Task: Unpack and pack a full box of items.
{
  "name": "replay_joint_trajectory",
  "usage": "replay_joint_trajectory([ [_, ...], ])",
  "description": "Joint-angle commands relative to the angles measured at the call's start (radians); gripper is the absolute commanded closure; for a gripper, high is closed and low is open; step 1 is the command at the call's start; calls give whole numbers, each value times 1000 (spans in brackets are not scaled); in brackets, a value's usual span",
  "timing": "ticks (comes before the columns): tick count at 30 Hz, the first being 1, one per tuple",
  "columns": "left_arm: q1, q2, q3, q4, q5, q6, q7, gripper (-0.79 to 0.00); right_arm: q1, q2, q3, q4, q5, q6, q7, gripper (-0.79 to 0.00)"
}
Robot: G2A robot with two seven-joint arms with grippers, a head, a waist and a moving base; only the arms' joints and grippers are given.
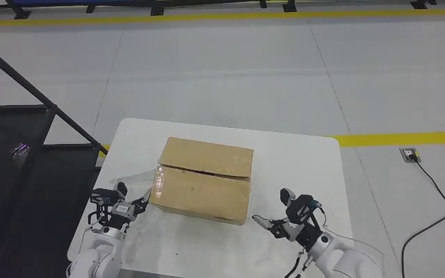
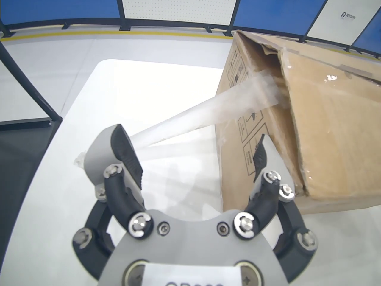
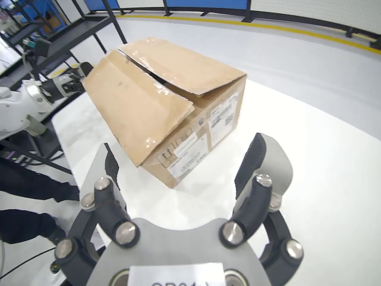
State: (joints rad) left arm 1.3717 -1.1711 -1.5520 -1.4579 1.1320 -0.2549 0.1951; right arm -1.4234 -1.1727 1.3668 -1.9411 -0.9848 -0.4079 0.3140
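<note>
A brown cardboard box (image 1: 203,179) sits in the middle of the white table (image 1: 299,167). Its top flaps (image 3: 166,69) lie down with a gap between them, and the near flap is slightly raised. A strip of clear tape (image 2: 208,111) runs from the box's upper corner to the outer side of one finger (image 2: 125,150) of my left gripper (image 2: 190,133). That gripper is open beside the box's left end (image 1: 135,198). My right gripper (image 3: 183,144) is open and empty, off the box's front right corner (image 1: 271,208).
A black metal rack (image 1: 28,174) stands off the table's left edge. Bare table lies in front of the box and to its right (image 1: 306,181). A person's dark-clothed legs (image 3: 26,186) are beside the table in the right wrist view.
</note>
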Motion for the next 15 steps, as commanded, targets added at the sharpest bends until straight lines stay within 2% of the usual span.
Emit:
replay_joint_trajectory([
  [1, 7, 0, 3, -6, 8, -3, 4, -785, 57, -2, -5, 52, 131, -20, 51, -785],
  [6, 27, -1, 7, -24, 19, -11, 13, -785, 183, -9, -33, 164, 308, -24, 143, -785],
  [15, 52, -6, 39, -53, 43, -4, 29, -785, 349, -15, -87, 335, 519, -76, 294, -785],
])
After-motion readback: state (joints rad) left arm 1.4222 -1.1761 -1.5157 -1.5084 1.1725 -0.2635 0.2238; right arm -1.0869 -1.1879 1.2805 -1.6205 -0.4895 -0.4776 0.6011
